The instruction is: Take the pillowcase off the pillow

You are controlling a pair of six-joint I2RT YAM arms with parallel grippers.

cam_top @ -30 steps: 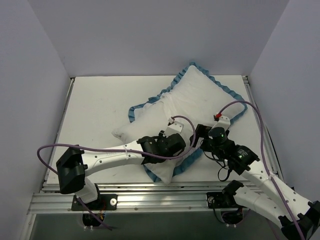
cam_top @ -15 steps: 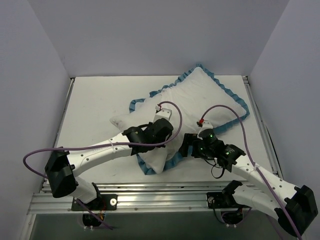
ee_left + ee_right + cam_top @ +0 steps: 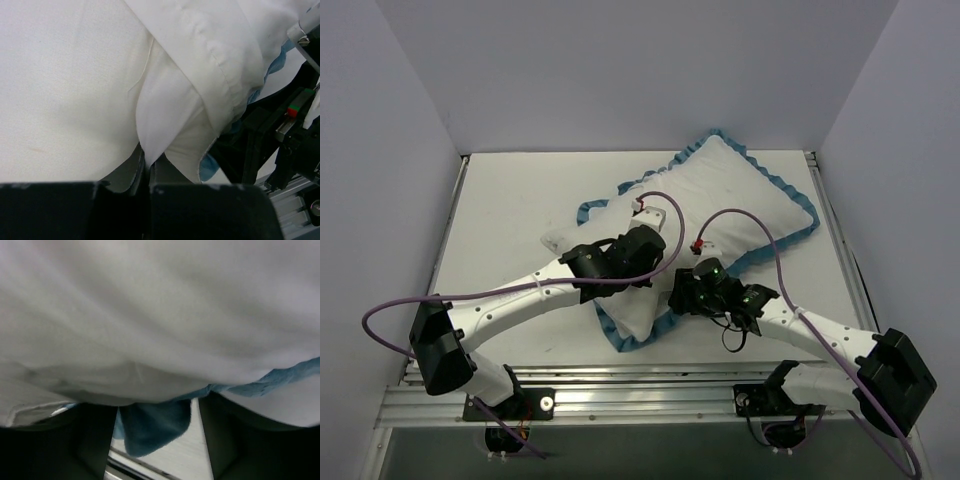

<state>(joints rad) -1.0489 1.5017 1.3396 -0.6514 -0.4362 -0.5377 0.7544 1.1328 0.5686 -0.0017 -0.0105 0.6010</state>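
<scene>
White pillow (image 3: 628,310) slants far-right to near-left; left gripper (image 3: 148,167) clamps it, right gripper (image 3: 155,425) apart.

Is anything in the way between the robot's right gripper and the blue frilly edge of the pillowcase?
No, nothing visible is in the way. The right gripper is open right at the pillowcase, and the blue frilly edge hangs between its fingers.

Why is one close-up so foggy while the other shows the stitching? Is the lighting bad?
Right wrist view: the pillowcase sits too close to the lens, so it is blurred and grey, the right fingers deep in shadow. Left wrist view: sharp on the pillow seam, only the left fingers soft. Top view: even light, faint shadows, no glare.
</scene>
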